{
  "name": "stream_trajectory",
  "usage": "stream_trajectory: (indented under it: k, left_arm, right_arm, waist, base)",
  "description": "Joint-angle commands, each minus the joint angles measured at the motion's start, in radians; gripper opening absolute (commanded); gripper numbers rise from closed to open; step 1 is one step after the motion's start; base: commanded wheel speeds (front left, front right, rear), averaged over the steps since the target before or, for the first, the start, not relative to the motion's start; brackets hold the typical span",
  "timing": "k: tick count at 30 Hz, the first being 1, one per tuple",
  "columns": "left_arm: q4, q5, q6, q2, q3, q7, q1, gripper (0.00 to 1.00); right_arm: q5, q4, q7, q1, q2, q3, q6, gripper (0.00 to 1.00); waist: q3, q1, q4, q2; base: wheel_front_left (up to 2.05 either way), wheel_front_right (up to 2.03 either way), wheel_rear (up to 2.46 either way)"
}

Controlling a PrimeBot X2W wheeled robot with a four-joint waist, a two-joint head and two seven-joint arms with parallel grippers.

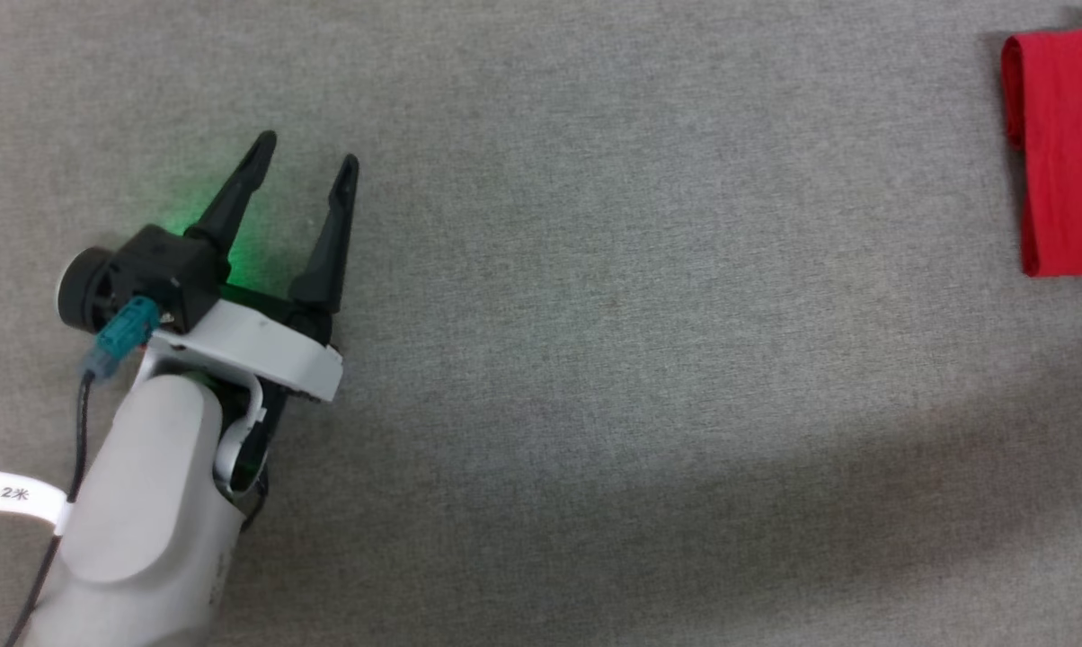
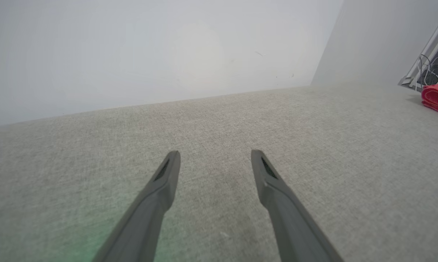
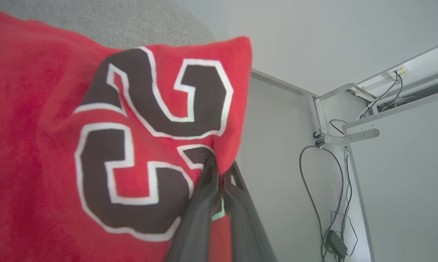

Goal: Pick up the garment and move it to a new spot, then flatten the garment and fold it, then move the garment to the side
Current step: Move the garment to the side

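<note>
The left hand [image 1: 308,148] hangs released, fingers spread wide with nothing between them, over the grey surface [image 1: 640,314], while the folded red garment [image 1: 1067,153] sits well apart at the head view's right edge; in the right wrist view the right hand [image 3: 221,171] is clenched on the garment's cloth, beside its black "23" print [image 3: 150,138]

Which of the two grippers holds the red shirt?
The right gripper: its fingers pinch the shirt by the black number; the left gripper stands open, empty.
</note>
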State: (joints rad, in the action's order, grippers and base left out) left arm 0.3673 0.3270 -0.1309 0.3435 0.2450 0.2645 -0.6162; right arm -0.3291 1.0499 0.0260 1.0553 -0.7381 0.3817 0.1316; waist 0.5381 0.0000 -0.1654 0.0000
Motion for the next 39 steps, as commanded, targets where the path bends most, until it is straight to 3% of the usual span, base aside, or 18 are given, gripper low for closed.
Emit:
stream_trajectory:
  k: [1,2,4,6,8,19,28,36,39]
  left_arm:
    - [0.023,0.008,0.002,0.002,0.0,-0.001,0.009,1.0]
    - [0.024,0.008,0.002,0.005,-0.002,-0.001,0.01,1.0]
    - [0.024,0.005,0.002,0.005,-0.008,-0.001,0.012,1.0]
    - [0.022,0.004,0.002,0.005,-0.013,-0.001,0.016,1.0]
    - [0.02,0.005,0.002,0.0,-0.019,-0.001,0.022,1.0]
    - [0.013,0.012,0.002,-0.02,-0.046,-0.001,0.073,1.0]
    - [0.008,0.041,0.002,-0.017,-0.109,-0.001,0.18,1.0]
    - [-0.003,0.075,0.001,-0.022,-0.19,-0.001,0.277,1.0]
    - [-0.012,0.074,0.001,-0.02,-0.221,-0.001,0.323,1.0]
  right_arm:
    - [0.009,0.018,-0.008,0.013,0.013,-0.003,-0.002,0.0]
    - [0.014,0.03,-0.01,0.018,0.017,-0.005,-0.002,0.0]
    - [0.014,0.056,-0.015,0.027,0.022,-0.014,-0.002,0.33]
    - [0.017,0.076,-0.02,0.033,0.032,-0.017,-0.002,0.42]
    - [0.024,0.088,-0.028,0.043,0.039,-0.016,-0.002,1.0]
    - [0.027,0.102,-0.1,0.056,0.059,-0.002,-0.002,1.0]
    - [-0.009,0.1,-0.232,0.005,0.142,-0.027,-0.002,1.0]
    - [-0.059,0.014,-0.29,-0.124,0.19,-0.069,-0.002,1.0]
    - [-0.05,-0.082,-0.29,-0.211,0.203,-0.11,-0.002,1.0]
  waist:
    - [-0.001,0.0,0.006,0.0]
    - [-0.002,0.0,0.009,0.0]
    - [-0.005,0.0,0.014,0.0]
    - [-0.011,0.0,0.018,0.0]
    - [-0.02,0.0,0.022,0.0]
    - [-0.123,0.0,0.064,0.0]
    - [-0.271,0.0,0.112,0.0]
    - [-0.379,0.0,0.142,0.0]
    - [-0.412,0.0,0.149,0.0]
  base:
    - [0.0,0.0,0.0]
    - [0.0,0.0,0.0]
    - [0.0,0.0,0.0]
    - [0.0,0.0,0.0]
    - [0.0,0.0,0.0]
    - [0.0,0.0,0.0]
    - [0.0,0.0,0.0]
    - [0.0,0.0,0.0]
    - [0.0,0.0,0.0]
